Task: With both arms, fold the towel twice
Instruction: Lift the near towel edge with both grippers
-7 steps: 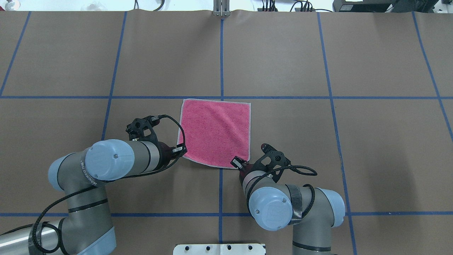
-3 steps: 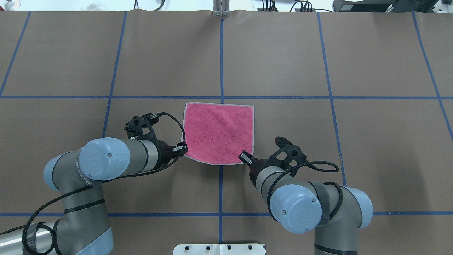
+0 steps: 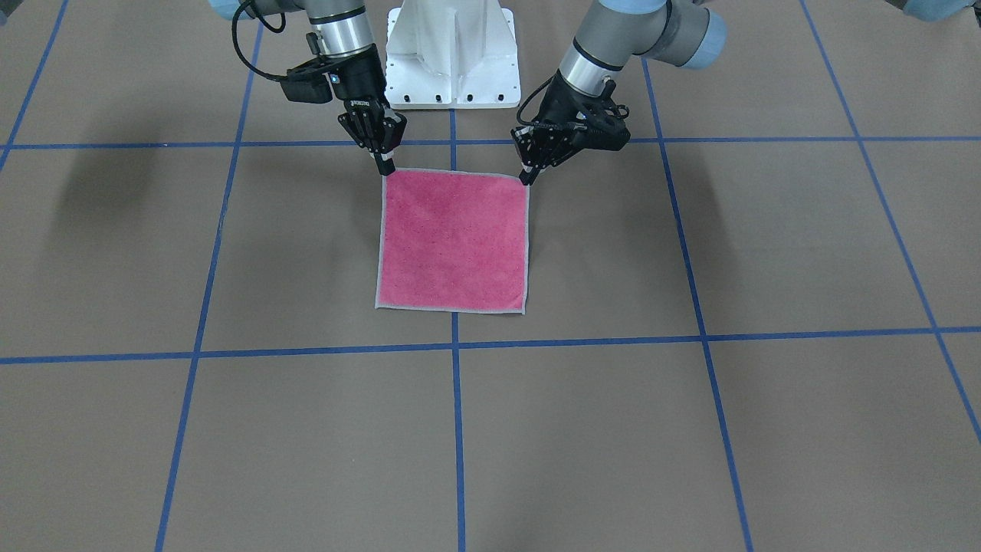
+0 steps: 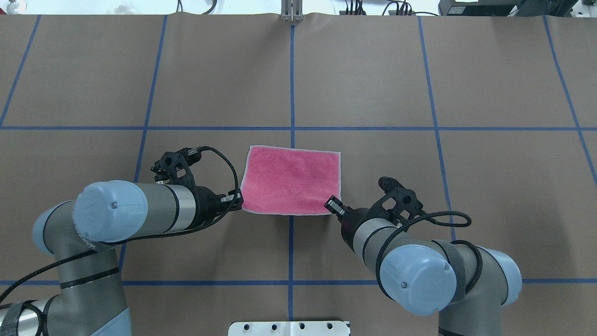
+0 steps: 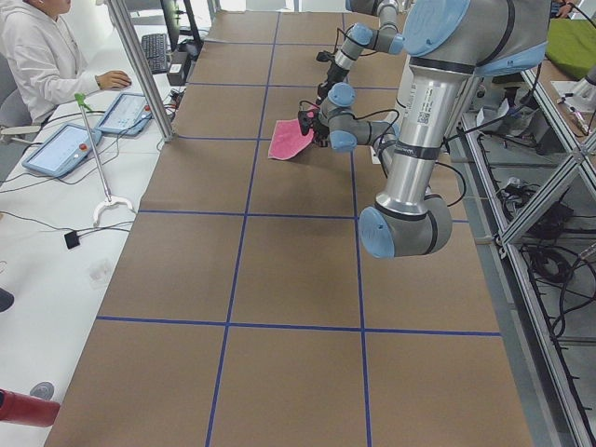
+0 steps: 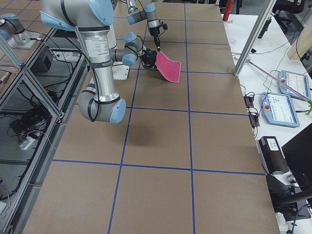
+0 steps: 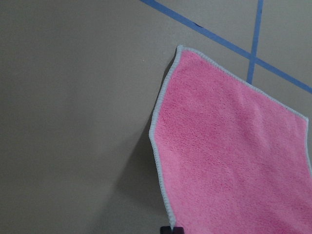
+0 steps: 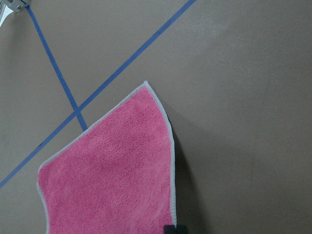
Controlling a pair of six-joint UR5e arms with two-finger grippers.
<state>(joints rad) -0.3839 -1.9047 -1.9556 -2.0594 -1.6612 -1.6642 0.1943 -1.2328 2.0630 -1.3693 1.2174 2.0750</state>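
L fingers (image 4: 236, 199) & R fingers (image 4: 333, 205) each pinch a near corner of pink-side-up towel (image 4: 294, 179), near edge raised off desk (image 4: 373, 70), far edge resting.

Nothing is reading clearly in any view. Dark lettering (image 4: 87, 239) is running along the grey tube of the left arm (image 4: 140, 214), left of the towel (image 4: 291, 179) and nearer the robot, but it is showing too blurred to spell out. A printed label (image 5: 430, 91) is sitting on that arm's upright tube and a second label (image 6: 101, 47) on the right arm (image 6: 97, 63), both on the robot's side of the towel, their print too small to make out.
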